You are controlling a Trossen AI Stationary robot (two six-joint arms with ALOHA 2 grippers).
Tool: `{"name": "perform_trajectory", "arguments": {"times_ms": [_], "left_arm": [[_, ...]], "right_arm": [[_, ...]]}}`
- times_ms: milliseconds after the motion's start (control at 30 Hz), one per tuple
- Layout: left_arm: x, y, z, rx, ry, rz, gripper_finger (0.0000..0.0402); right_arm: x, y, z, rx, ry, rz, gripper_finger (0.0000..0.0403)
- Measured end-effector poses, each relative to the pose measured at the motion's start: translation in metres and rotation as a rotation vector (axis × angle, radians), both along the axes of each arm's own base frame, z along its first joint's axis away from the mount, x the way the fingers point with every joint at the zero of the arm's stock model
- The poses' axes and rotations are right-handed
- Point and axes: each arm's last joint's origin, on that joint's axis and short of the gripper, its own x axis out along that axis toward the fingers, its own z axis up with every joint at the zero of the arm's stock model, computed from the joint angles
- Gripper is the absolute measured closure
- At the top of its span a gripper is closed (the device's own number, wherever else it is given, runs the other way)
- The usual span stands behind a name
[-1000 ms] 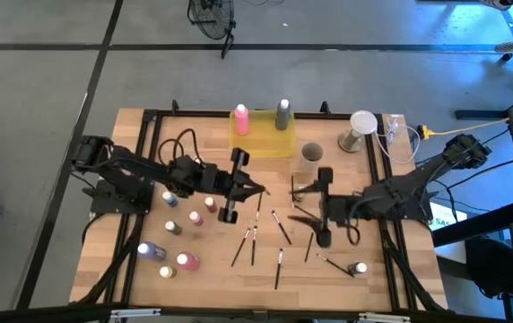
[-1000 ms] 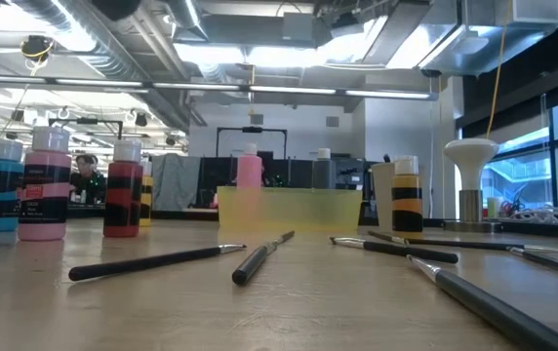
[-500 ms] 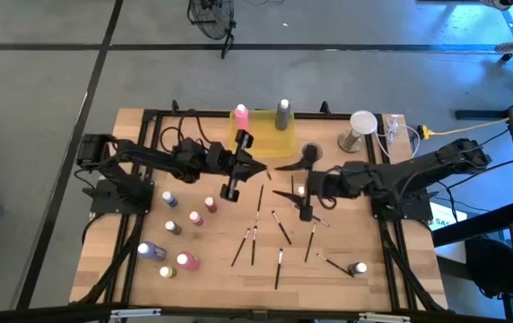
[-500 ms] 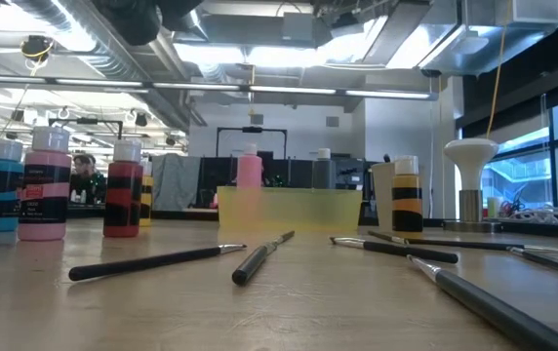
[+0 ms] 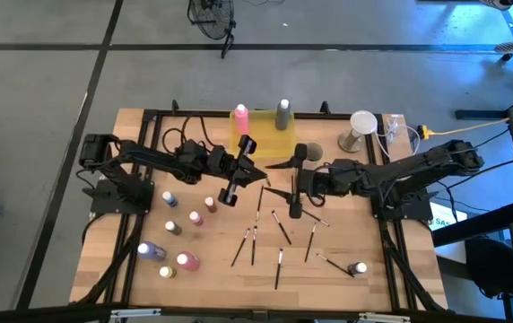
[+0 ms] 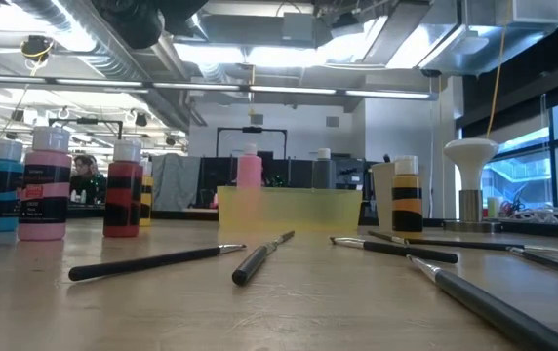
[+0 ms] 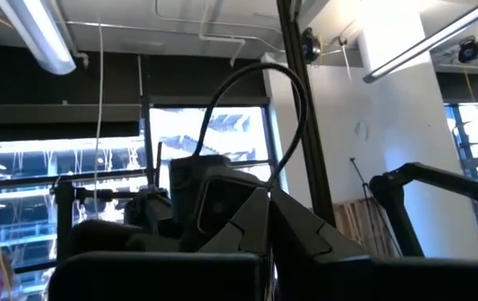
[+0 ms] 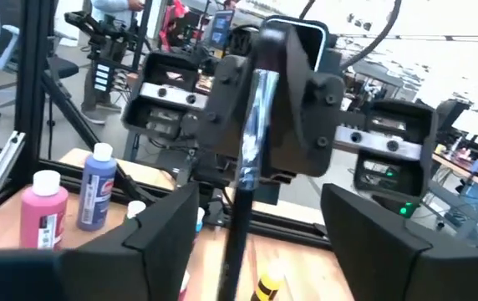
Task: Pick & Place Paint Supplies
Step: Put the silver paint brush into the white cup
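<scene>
Left claw (image 5: 262,176) hangs over the middle of the pale wooden worktop (image 5: 212,280), pinched shut on a thin dark-handled paintbrush with a silvery metal collar (image 8: 254,117). The brush is lifted clear of the wood. Facing it, almost tip to tip, the right claw (image 5: 271,178) has its two dark fingers (image 8: 162,227) spread wide. The brush handle runs down through the gap between them, and neither finger touches it that I can see.

Under and around the two claws, more thin dark paintbrushes with light tips (image 5: 253,242) lie scattered from the centre towards the front edge. Small paint bottles (image 5: 187,261) in pink, purple and other colours stand along the left side of the worktop. One white-capped bottle (image 5: 359,268) sits near the front right corner. At the back edge a translucent yellow plastic tray (image 5: 264,142) holds a pink bottle (image 5: 240,120) and a grey bottle (image 5: 282,115), both upright.
</scene>
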Motion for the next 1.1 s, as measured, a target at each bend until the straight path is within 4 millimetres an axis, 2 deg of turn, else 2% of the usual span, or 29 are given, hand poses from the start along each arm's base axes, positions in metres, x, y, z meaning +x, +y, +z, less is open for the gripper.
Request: {"name": "perform_trajectory", "arguments": {"times_ms": [367, 833, 967, 1100], "left_arm": [[0.0, 0.0, 0.0, 0.002, 0.003, 0.002, 0.04], [0.001, 0.0, -0.001, 0.011, 0.01, 0.001, 0.04], [0.001, 0.0, -0.002, 0.014, 0.021, -0.005, 0.04], [0.001, 0.0, -0.002, 0.015, 0.025, -0.007, 0.04]], "right_arm": [[0.0, -0.002, 0.0, 0.003, 0.0, -0.005, 0.0258], [0.003, -0.01, -0.003, 0.027, 0.021, -0.021, 0.0358], [0.003, -0.009, -0.004, 0.026, 0.03, 0.016, 0.0379], [0.003, -0.009, -0.004, 0.026, 0.031, 0.02, 0.038]]}}
